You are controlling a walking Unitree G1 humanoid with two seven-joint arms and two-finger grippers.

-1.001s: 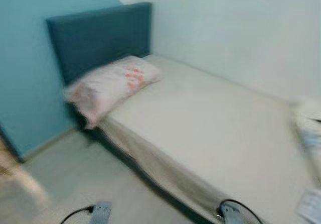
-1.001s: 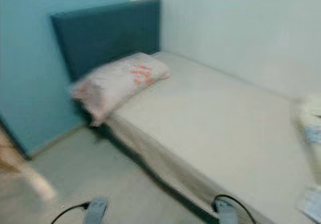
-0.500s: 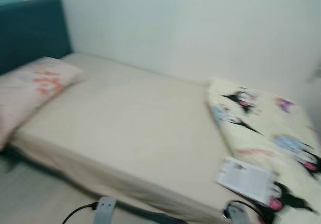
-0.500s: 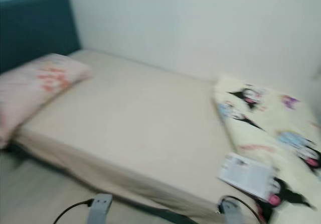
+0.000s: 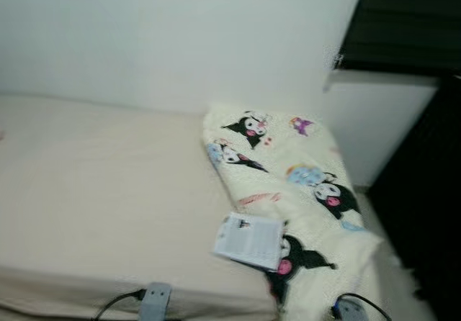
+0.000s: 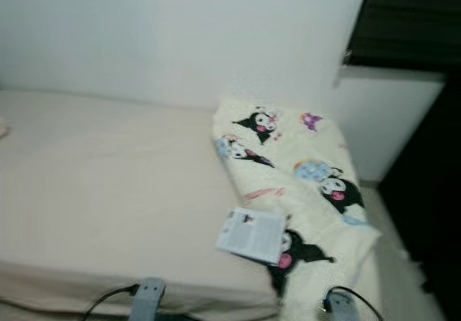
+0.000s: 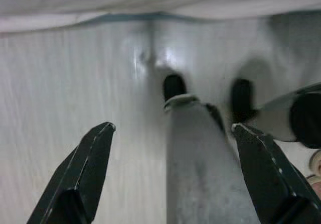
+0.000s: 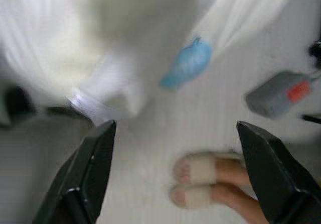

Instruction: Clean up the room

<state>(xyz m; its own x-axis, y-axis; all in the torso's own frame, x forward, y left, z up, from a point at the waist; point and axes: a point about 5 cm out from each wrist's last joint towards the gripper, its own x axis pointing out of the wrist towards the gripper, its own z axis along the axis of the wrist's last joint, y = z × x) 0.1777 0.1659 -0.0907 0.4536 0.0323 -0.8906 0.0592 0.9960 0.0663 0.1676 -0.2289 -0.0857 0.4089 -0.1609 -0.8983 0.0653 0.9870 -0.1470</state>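
Observation:
A cream blanket (image 5: 288, 184) printed with black cartoon figures lies folded across the foot of a bed (image 5: 94, 191) with a beige sheet. A white printed booklet (image 5: 250, 240) rests on the blanket's near edge. Both arms hang low at the bed's side, their wrists at the bottom of the eye views. My left gripper (image 7: 173, 128) is open above pale floor, with my own grey leg between its fingers' line of sight. My right gripper (image 8: 175, 126) is open above the floor beside hanging white bedding, holding nothing.
A small blue object (image 8: 187, 68) and a grey device with an orange patch (image 8: 278, 94) lie on the floor. A person's feet in slippers (image 8: 210, 181) stand close by. Dark furniture (image 5: 425, 191) rises right of the bed, a white wall behind it.
The camera has swung right along the bed: the teal headboard and pillow have left the picture, while the dark furniture has come in. The arms still hang low.

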